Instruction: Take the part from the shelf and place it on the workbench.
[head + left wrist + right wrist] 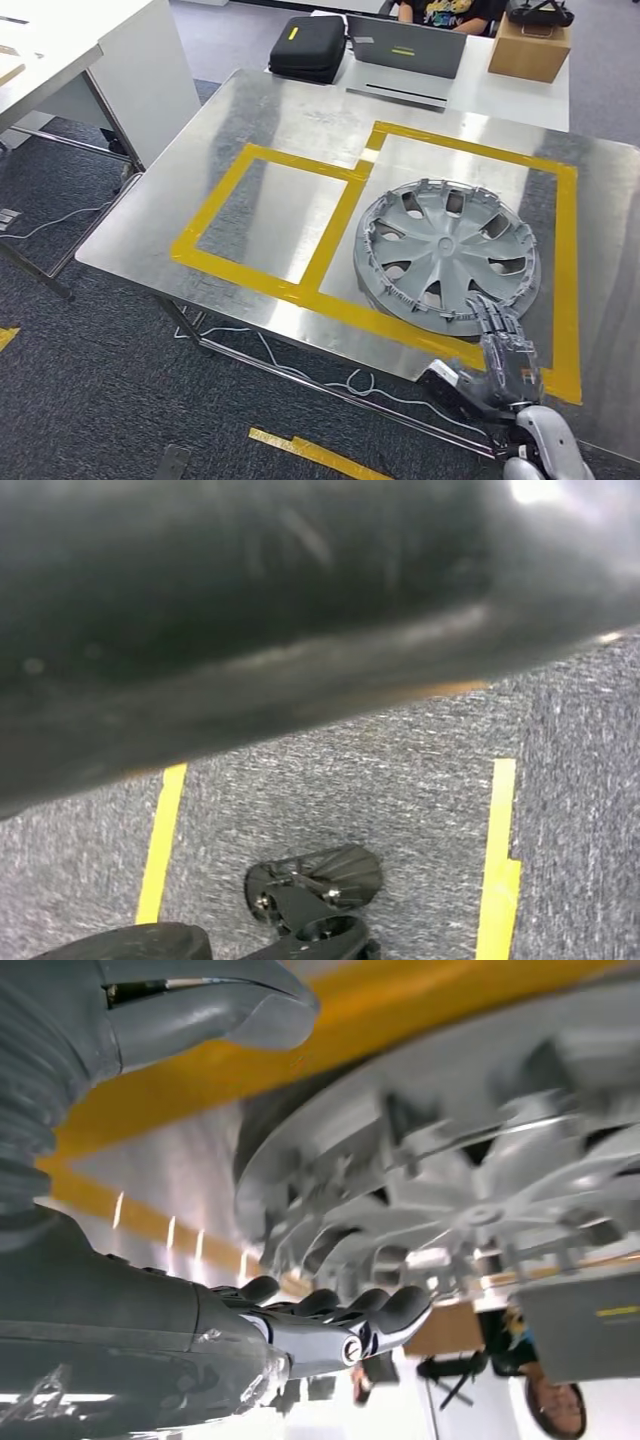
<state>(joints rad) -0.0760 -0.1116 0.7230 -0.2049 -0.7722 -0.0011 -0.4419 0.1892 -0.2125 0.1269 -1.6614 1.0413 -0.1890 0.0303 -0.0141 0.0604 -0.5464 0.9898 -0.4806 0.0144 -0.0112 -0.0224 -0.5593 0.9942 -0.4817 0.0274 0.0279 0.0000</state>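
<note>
The part (447,255) is a grey wheel cover. It lies flat on the shiny bench (249,120), inside the bigger box of yellow tape (332,235). One edge of the part sits right beside the tape line that splits the two boxes, and may lie a little over it.

The right hand (507,345) is at the near rim of the part. Its fingers (494,315) reach onto that rim. In the right wrist view the thumb (219,1005) is apart from the dark fingers (340,1310), and the rim of the part (423,1150) sits in the gap between them. The hand looks open and loose around the rim, not squeezing it, though it is hard to be sure if the fingers touch it.

The left wrist view looks down at grey carpet with yellow floor lines (160,845). It is not clear how the left hand is set.

The step looks like letting go. The part is already down on the bench, so the job seems almost done. Next, the right hand should pull back toward the robot, away from the part, with fingers kept wide so they do not catch the rim and drag it off its spot.

Behind the bench is a white desk with a black case (308,45), a laptop (406,45) and a brown box (528,45). A person sits there.
</note>
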